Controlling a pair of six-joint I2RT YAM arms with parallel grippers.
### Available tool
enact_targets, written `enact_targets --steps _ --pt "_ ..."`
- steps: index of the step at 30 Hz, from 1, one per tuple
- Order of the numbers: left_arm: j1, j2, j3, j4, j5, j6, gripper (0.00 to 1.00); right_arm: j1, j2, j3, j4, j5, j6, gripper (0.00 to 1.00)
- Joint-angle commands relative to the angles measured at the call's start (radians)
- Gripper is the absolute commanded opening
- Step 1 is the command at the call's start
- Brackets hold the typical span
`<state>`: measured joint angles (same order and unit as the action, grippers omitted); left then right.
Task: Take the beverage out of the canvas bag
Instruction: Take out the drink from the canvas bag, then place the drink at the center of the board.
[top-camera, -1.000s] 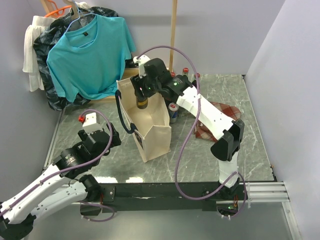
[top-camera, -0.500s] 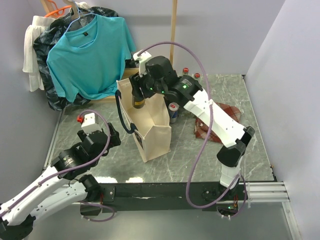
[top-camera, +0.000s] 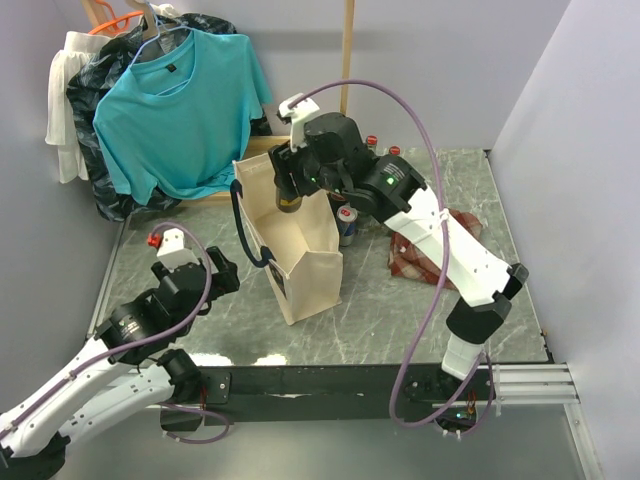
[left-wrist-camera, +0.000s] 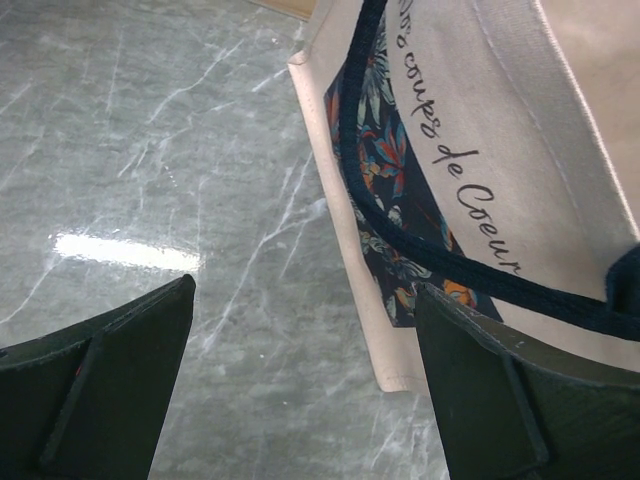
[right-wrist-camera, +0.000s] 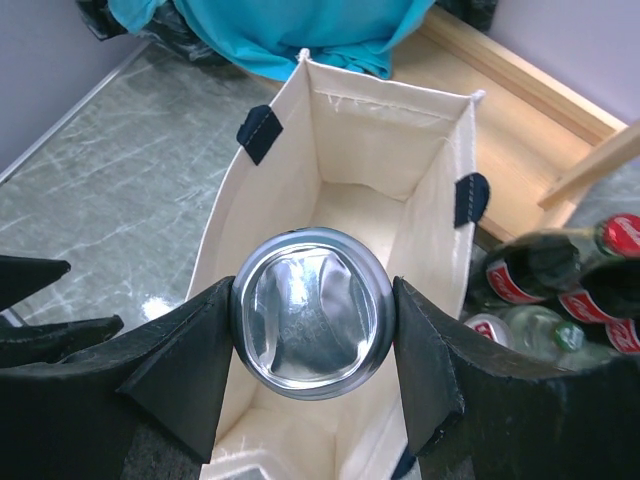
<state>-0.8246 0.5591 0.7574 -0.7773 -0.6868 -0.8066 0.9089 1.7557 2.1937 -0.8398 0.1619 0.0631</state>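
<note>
Beverage (right-wrist-camera: 312, 312): one metal can, clamped at its sides between the fingers of the right gripper (top-camera: 288, 186), hanging over the open mouth of the canvas bag (top-camera: 308, 268); whether its base is above the rim cannot be told. Left gripper (left-wrist-camera: 300, 390): jaws spread, empty, low beside the bag's near corner. Handling, as judged: raise the can straight up, grip firm, before carrying it sideways, clear of the navy handles (right-wrist-camera: 260, 133) and the bottles (right-wrist-camera: 545, 270) behind.

Right claw (right-wrist-camera: 312, 315) raised, can (top-camera: 289, 203) higher (over bag (top-camera: 303, 268))
</note>
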Motion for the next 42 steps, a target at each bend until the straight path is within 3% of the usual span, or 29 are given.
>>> enact_targets --steps 1,13,25,42 --pt "-0.004 -0.019 0.003 0.047 0.027 0.006 0.96 0.016 -0.117 0.055 0.087 0.088 0.012 0.0" --pt "-0.004 -0.057 0.002 0.05 0.033 0.009 0.96 0.025 -0.237 -0.055 0.088 0.203 0.021 0.0" --pt "-0.004 -0.08 0.007 0.033 0.018 -0.008 0.96 0.027 -0.41 -0.293 0.16 0.344 0.035 0.0" --pt "-0.005 -0.172 -0.001 0.042 0.026 -0.013 0.96 -0.024 -0.657 -0.764 0.314 0.39 0.118 0.0"
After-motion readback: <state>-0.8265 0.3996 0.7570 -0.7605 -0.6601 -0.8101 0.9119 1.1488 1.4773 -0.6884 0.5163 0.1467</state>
